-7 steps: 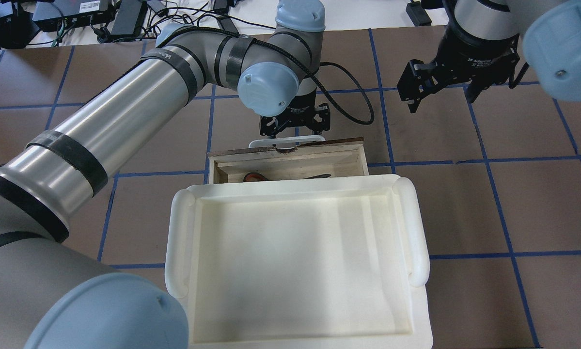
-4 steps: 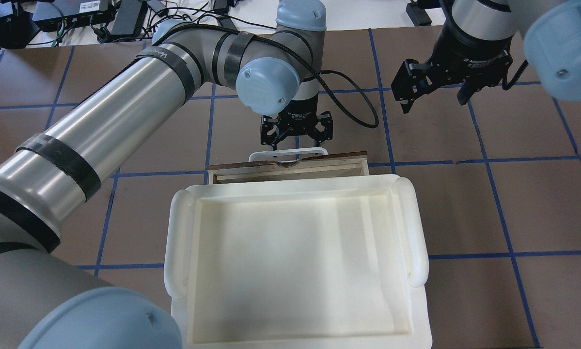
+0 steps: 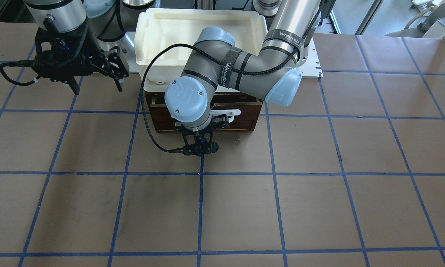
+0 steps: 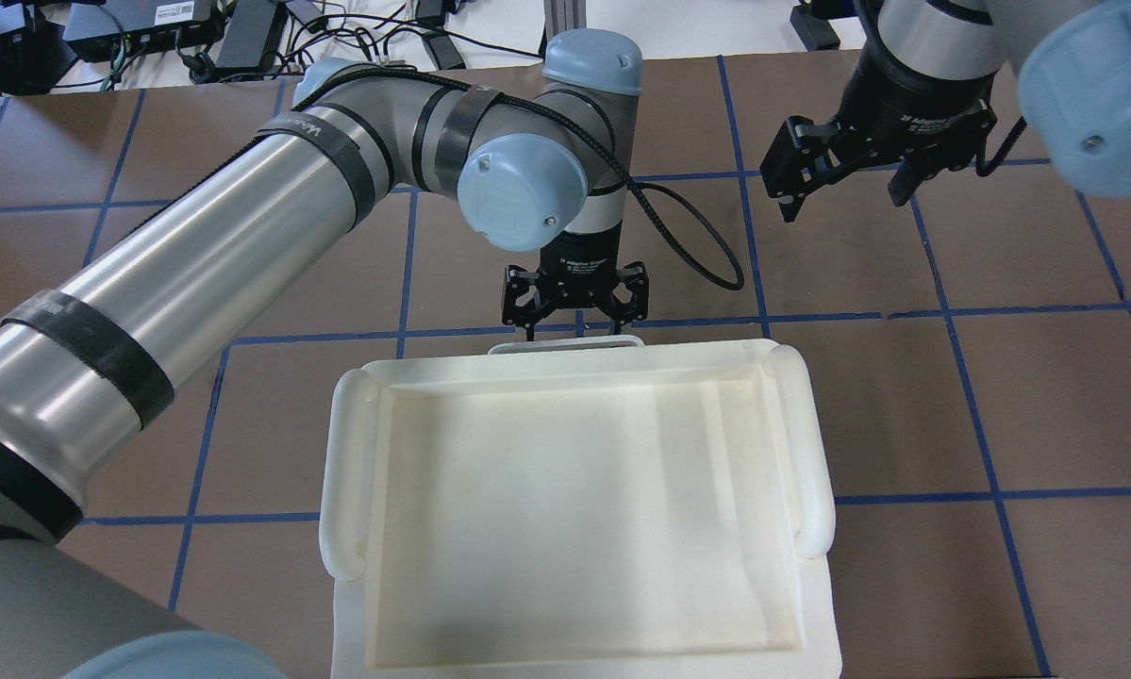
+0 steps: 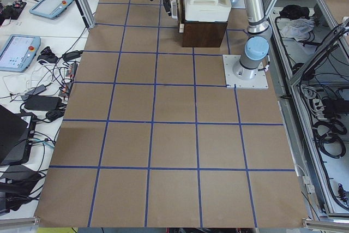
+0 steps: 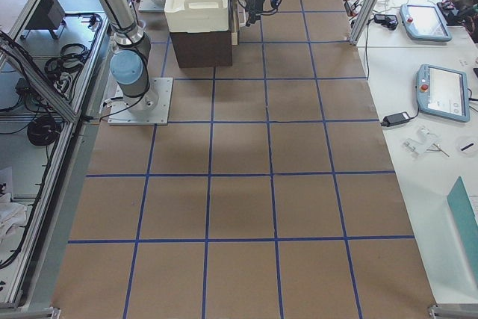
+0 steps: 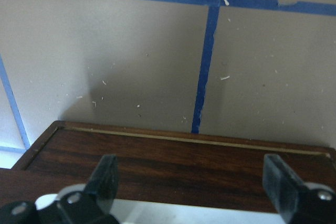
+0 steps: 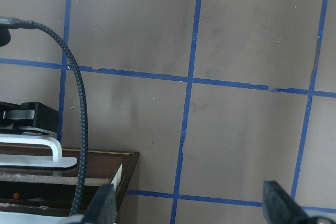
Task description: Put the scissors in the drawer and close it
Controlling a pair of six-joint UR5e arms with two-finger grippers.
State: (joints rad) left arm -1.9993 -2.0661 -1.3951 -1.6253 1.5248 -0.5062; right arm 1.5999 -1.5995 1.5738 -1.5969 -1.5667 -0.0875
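Drawer point(image 3: 241, 124) is now sitting mostly pushed in under the tray point(image 4: 810, 443), still sticking out a little. Left gripper point(image 4: 574, 328), spread wide, is hovering at the tray's 12 o'clock. Right gripper point(image 4: 846, 200) is hanging wide at 2 o'clock.

So the tool point(image 7: 191, 179) has its two black fingers point(image 7: 106, 179) spread way apart, one at 7 o'clock and the other at 5. Between them at 6 o'clock there's a sliver of white handle point(image 7: 173, 212), cut off by the edge. Right above it is the dark wood front of the drawer point(image 7: 173, 145), with a thin pale line along its far edge. Toward 12 it's all brown tabletop point(image 7: 121, 51), dotted with little white flecks. Blue tape point(image 7: 206, 61) runs from 12 down to the drawer, crossing another strip along the top, and one more slants by at 9.
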